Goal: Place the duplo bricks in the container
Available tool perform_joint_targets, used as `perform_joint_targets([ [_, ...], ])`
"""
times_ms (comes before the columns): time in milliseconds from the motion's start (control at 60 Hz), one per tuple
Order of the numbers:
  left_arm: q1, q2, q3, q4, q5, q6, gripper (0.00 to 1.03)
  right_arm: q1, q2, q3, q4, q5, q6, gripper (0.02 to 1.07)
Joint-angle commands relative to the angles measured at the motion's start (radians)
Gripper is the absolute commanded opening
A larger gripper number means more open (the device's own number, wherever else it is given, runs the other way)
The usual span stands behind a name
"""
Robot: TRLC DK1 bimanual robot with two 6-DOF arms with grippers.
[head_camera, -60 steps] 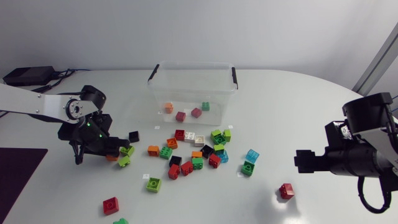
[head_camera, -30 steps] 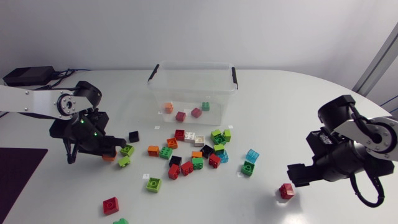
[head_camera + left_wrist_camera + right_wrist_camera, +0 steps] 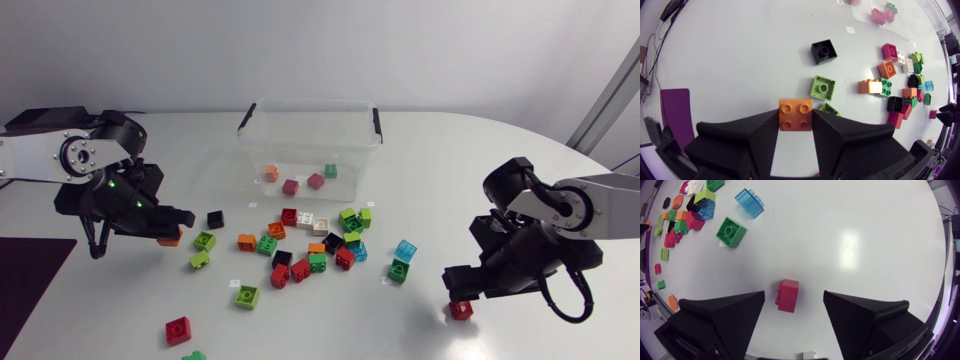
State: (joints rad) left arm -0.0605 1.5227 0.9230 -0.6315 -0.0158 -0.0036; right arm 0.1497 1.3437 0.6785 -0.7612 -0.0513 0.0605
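Lifted off the table, your left gripper is clenched on the orange brick; your right gripper has dropped, fingers spread.
The red brick lies between those fingertips, untouched; the container looks nearer your left arm.

A white bench with a rounded edge stands before a plain pale wall; a soft glare lies on the bench.

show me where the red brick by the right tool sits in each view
head view: red brick at the right tool, apart from the pile.
left wrist view: red brick tiny, far beyond the pile.
right wrist view: red brick between the open tool's fingers.
shared landmark: clear blue brick, between it and the pile.
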Motion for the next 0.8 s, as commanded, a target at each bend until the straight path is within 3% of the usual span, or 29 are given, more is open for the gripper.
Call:
perform_joint_targets([
  [0,-0.004,-0.018,0.027,-0.019,0.007,-0.018,0.31,0.004,0.048,0.021,-0.021,-0.005,0.044,0.80],
  [100,-0.002,-0.024,0.031,-0.022,0.007,-0.021,0.31,0.002,0.069,0.024,-0.023,-0.012,0.055,0.77],
  [183,-0.001,-0.030,0.043,-0.027,0.007,-0.027,0.31,0.004,0.083,0.024,-0.023,-0.032,0.056,0.65],
  [367,-0.007,-0.047,0.093,-0.057,0.008,-0.045,0.31,-0.001,0.097,0.020,-0.021,-0.036,0.059,0.54],
  [567,-0.087,-0.058,0.212,-0.102,0.013,-0.076,0.31,-0.004,0.155,0.015,0.000,-0.050,0.053,0.51],
  [783,-0.165,-0.019,0.329,-0.106,0.019,-0.098,0.31,-0.004,0.153,0.004,0.037,-0.051,0.052,0.39],
])
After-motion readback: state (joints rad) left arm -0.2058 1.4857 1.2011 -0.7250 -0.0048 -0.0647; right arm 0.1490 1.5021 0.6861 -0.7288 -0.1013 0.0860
